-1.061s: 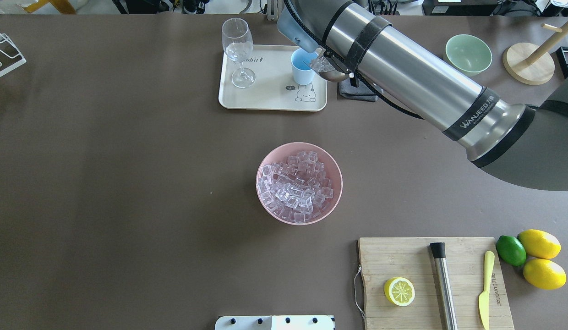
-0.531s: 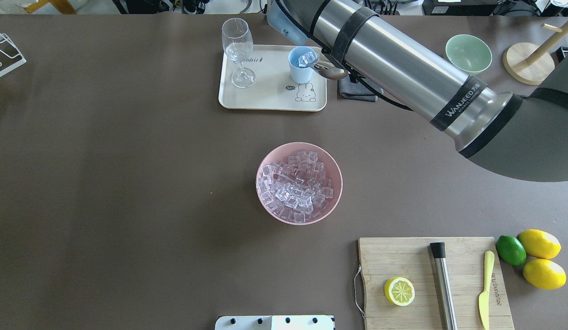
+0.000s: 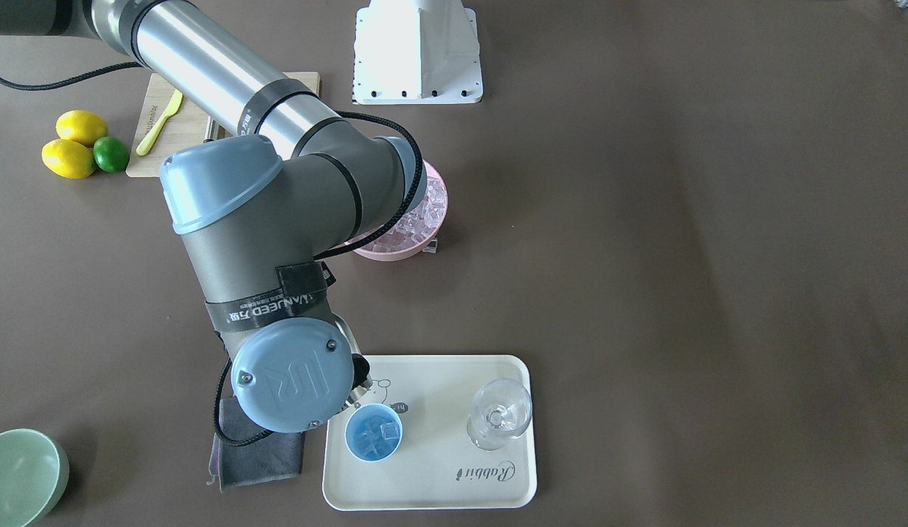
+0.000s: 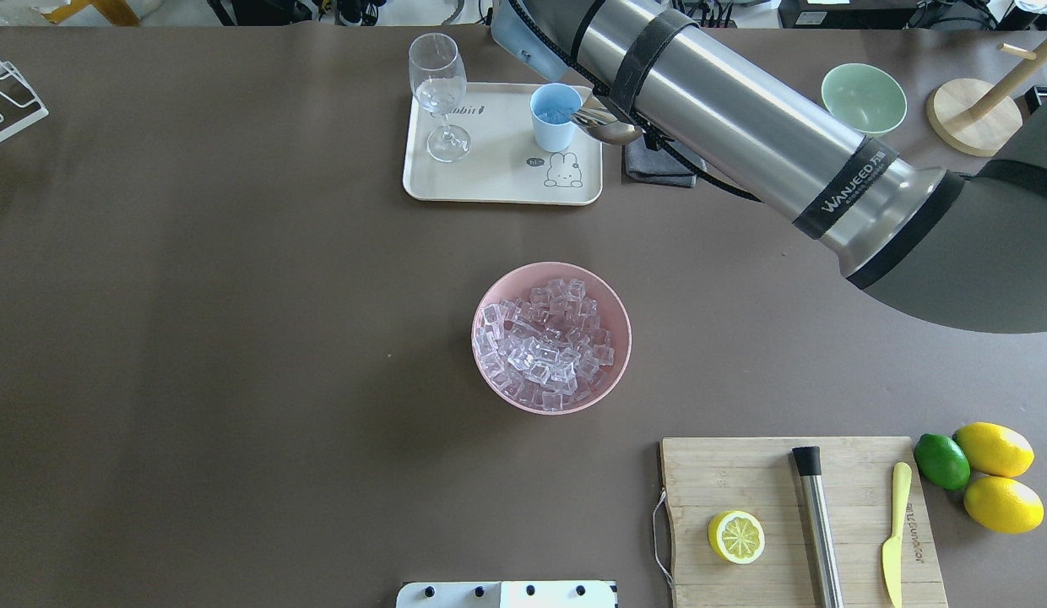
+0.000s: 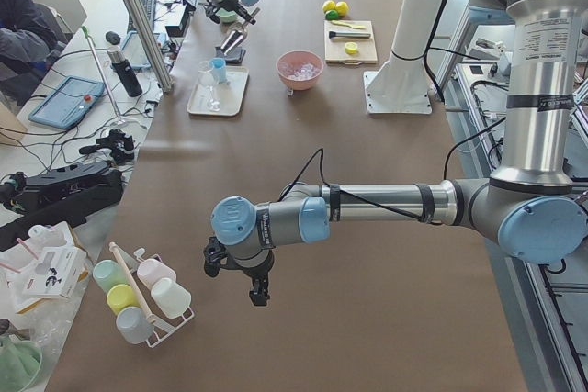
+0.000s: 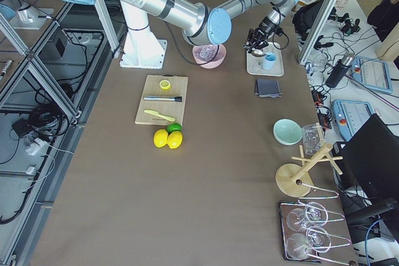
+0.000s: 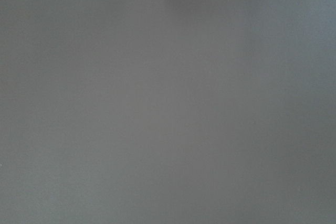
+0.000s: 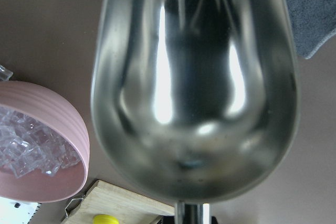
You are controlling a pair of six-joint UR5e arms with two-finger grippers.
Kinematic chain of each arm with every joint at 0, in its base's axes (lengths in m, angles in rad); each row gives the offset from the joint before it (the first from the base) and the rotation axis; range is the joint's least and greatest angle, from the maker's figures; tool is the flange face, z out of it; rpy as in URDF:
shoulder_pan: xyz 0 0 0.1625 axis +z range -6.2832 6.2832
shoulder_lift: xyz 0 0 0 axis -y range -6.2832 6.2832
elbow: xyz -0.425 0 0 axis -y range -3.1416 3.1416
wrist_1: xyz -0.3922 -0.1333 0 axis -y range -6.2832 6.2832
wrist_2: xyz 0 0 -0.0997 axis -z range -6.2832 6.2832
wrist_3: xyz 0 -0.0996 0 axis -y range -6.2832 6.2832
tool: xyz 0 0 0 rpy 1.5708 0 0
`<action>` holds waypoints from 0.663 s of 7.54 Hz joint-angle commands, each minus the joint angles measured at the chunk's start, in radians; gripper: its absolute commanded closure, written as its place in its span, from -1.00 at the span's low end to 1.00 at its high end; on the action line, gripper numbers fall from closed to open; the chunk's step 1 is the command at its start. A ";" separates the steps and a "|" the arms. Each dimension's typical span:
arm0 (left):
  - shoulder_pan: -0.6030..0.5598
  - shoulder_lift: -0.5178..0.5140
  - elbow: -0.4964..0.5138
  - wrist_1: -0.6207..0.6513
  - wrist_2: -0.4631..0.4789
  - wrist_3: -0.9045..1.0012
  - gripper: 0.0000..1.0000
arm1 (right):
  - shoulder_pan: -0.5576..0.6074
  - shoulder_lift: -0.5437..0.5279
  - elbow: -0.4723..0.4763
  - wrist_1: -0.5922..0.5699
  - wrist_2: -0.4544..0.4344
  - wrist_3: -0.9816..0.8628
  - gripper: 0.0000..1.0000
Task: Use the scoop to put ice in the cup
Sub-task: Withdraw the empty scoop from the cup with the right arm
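The light-blue cup (image 4: pixel 556 116) stands on the cream tray (image 4: pixel 498 181) with a few cubes of ice (image 3: pixel 375 432) inside it. Just right of its rim hangs the steel scoop (image 4: pixel 612 129). Its trough (image 8: pixel 194 87) fills the right wrist view and holds nothing. My right gripper (image 6: pixel 256 43) grips the scoop's handle, with its fingers hidden under the wrist. The pink bowl (image 4: pixel 612 291) at mid-table is heaped with ice (image 4: pixel 545 342). My left gripper (image 5: pixel 256 287) hangs over bare table far off, and it is wide open.
A stemmed glass (image 4: pixel 440 93) shares the tray. A grey cloth (image 4: pixel 654 169) lies right of it, under the arm. A green bowl (image 4: pixel 863 100) and a wooden stand (image 4: pixel 975 114) sit at the far right. The cutting board (image 4: pixel 743 481) and the lemons (image 4: pixel 996 473) are near the front right.
The scoop was tipped at the cup's rim with ice in it. The ice has dropped into the cup, and the scoop now hangs empty beside the rim.
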 commanded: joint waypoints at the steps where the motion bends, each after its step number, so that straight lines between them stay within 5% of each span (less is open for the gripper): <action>1: -0.001 0.000 -0.001 -0.002 0.000 0.004 -0.97 | 0.055 -0.057 0.123 -0.033 -0.043 0.002 1.00; 3: -0.003 0.002 -0.005 -0.002 -0.002 -0.001 -0.97 | 0.119 -0.219 0.379 -0.102 -0.039 0.015 1.00; 5: -0.001 0.000 -0.006 -0.002 -0.002 -0.001 -0.97 | 0.178 -0.312 0.503 -0.160 -0.050 0.016 1.00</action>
